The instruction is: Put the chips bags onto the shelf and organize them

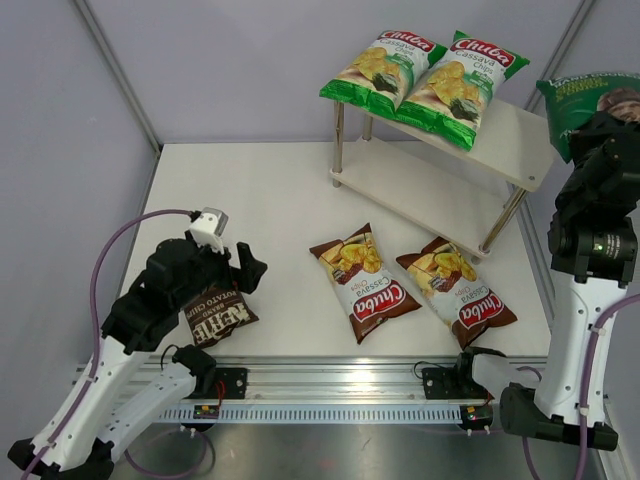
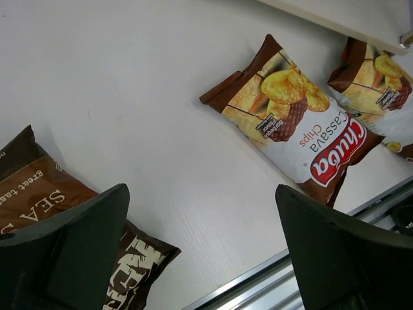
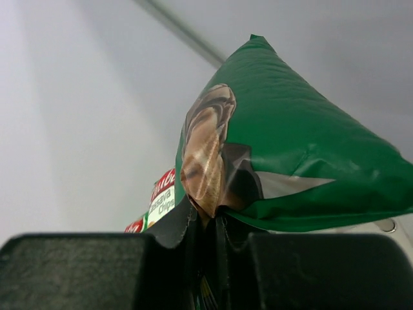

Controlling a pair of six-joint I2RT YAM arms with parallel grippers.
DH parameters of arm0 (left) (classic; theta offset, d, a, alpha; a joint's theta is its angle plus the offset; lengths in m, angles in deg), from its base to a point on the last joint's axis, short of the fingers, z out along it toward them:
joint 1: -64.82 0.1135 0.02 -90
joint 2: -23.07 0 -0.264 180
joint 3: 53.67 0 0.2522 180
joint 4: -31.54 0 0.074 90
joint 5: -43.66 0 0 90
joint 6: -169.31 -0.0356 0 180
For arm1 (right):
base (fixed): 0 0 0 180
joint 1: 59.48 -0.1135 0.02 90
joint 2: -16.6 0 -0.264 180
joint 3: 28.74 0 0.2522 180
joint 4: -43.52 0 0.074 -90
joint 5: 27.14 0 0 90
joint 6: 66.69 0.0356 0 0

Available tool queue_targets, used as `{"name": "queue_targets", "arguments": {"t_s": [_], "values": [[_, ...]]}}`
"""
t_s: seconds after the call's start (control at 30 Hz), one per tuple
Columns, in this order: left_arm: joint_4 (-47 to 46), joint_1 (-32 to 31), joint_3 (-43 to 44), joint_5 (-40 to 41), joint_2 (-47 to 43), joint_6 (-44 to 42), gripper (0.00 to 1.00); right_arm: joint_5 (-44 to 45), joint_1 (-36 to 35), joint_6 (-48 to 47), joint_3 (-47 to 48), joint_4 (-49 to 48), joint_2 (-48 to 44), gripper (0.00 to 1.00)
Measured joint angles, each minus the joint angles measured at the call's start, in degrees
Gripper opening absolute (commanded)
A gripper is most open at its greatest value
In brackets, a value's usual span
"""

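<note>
Two green Chuba bags [image 1: 383, 62] [image 1: 463, 85] lie side by side on the shelf's top board [image 1: 520, 140]. Two brown-red Chuba bags [image 1: 363, 280] [image 1: 456, 291] lie on the table in front of the shelf; both show in the left wrist view [image 2: 303, 126] [image 2: 381, 87]. My right gripper [image 1: 604, 128] is shut on the dark green portrait bag [image 1: 585, 95] [image 3: 290, 161], held in the air past the shelf's right end. My left gripper [image 1: 232, 272] [image 2: 203, 248] is open well above the table, beside the dark brown Kettle bag [image 1: 218, 312] [image 2: 45, 194], which lies under its left finger.
A metal rail [image 1: 340, 385] runs along the table's near edge, between the arm bases. The shelf's lower board [image 1: 410, 190] is bare. Grey walls enclose the white table [image 1: 250, 200] at back and sides.
</note>
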Motion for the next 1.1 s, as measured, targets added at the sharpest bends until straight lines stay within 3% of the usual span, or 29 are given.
{"name": "queue_targets", "arguments": {"t_s": [0.17, 0.47, 0.7, 0.8, 0.87, 1.1], "values": [[0.04, 0.0, -1.88, 0.04, -0.15, -0.42, 0.99, 5.84, 0.15, 3.45, -7.37, -5.51, -1.42, 0.09], [-0.76, 0.0, -2.38, 0.09, -2.93, -0.61, 0.99, 6.43, -0.46, 11.87, -16.0, -8.37, 1.97, 0.1], [-0.85, 0.0, -2.51, 0.09, -3.04, -0.63, 0.99, 14.21, -9.6, 12.07, -16.5, -11.91, 3.96, 0.17], [-0.85, 0.0, -2.54, 0.09, -3.08, -0.63, 0.99, 17.38, -13.42, 12.52, -16.68, -13.03, 4.92, 0.28], [-0.87, 0.0, -2.56, 0.09, -3.21, -0.66, 0.99, 18.95, -14.71, 12.92, -16.68, -13.2, 5.42, 0.29], [-1.25, 0.0, -2.8, 0.09, -3.45, -0.7, 0.99, 22.64, -16.63, 15.19, -16.74, -12.79, 5.64, 0.58]]}}
